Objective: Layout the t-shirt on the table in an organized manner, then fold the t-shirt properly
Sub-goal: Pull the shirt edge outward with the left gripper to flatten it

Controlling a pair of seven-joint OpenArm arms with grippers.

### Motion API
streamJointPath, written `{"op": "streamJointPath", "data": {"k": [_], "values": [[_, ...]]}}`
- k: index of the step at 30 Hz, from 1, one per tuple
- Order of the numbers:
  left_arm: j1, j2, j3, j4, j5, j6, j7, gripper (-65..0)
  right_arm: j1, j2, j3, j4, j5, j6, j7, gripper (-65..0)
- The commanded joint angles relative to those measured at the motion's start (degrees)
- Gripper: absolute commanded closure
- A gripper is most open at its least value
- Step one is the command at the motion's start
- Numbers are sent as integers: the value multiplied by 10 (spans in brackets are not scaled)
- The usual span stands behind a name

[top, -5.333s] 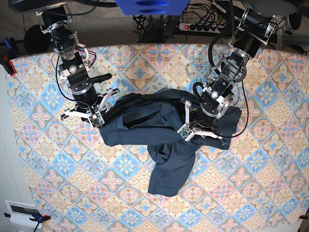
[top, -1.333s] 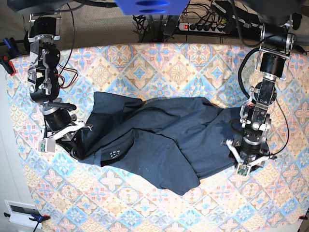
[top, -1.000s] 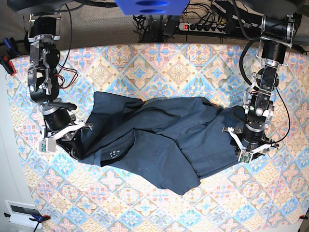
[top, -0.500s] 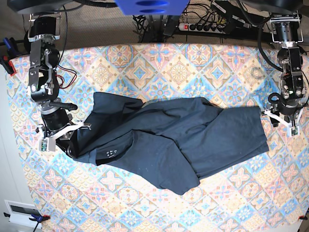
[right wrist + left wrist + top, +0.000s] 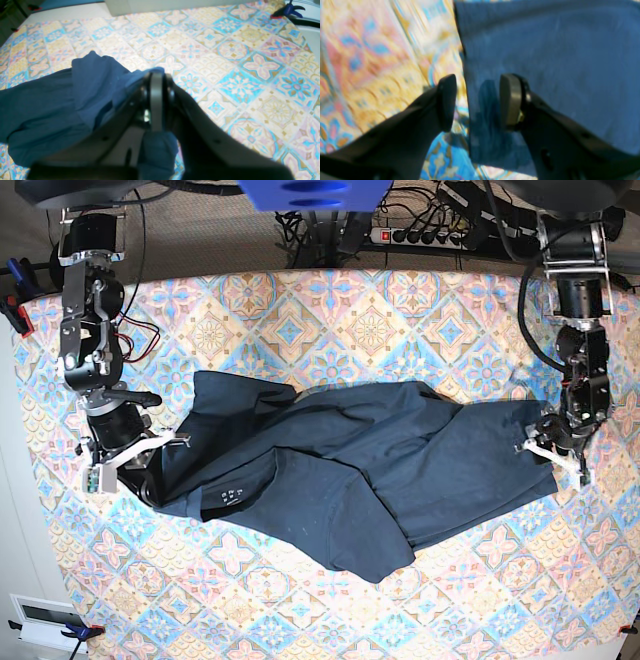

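Observation:
The dark navy t-shirt (image 5: 340, 470) lies spread across the middle of the patterned table (image 5: 370, 320), creased, with one part folded over toward the front. A small white label (image 5: 230, 498) shows at its neck. My right gripper (image 5: 148, 485) sits at the shirt's left edge. In the right wrist view this gripper (image 5: 156, 100) is shut on a bunched fold of the t-shirt (image 5: 50, 107). My left gripper (image 5: 555, 455) is at the shirt's right edge. It is open (image 5: 477, 102) and straddles that edge, one finger over the t-shirt (image 5: 557, 62), the other over the table (image 5: 370, 62).
A power strip with cables (image 5: 420, 230) runs behind the table's far edge. Clamps hold the tablecloth at the left edge (image 5: 15, 310), and a blue clamp (image 5: 287, 10) grips a corner. A white device (image 5: 45, 620) lies off the table at the front left.
The shirt's right side has been drawn out flat to the right. My left gripper swung off the shirt to the right, then came back to its right edge. The right gripper has risen and shifted a little.

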Motion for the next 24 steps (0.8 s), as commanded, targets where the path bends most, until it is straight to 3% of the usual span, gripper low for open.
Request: {"op": "streamJointPath", "data": {"k": [1, 12, 14, 16, 17, 24], "values": [[-20, -11, -5, 9, 5, 2, -17, -271, 9, 8, 4, 12, 1, 3, 19, -3], [0, 1, -2, -35, 17, 3, -16, -260, 9, 8, 9, 12, 1, 3, 19, -3], [9, 1, -2, -35, 16, 2, -17, -201, 9, 8, 10, 11, 1, 3, 19, -3], [9, 2, -2, -35, 15, 2, -17, -45, 10, 8, 10, 11, 1, 3, 19, -3], [7, 3, -2, -35, 12, 2, -17, 0, 10, 8, 10, 11, 1, 3, 19, -3], [-57, 13, -6, -35, 15, 2, -16, 0, 11, 8, 19, 8, -1, 2, 19, -3]]}}
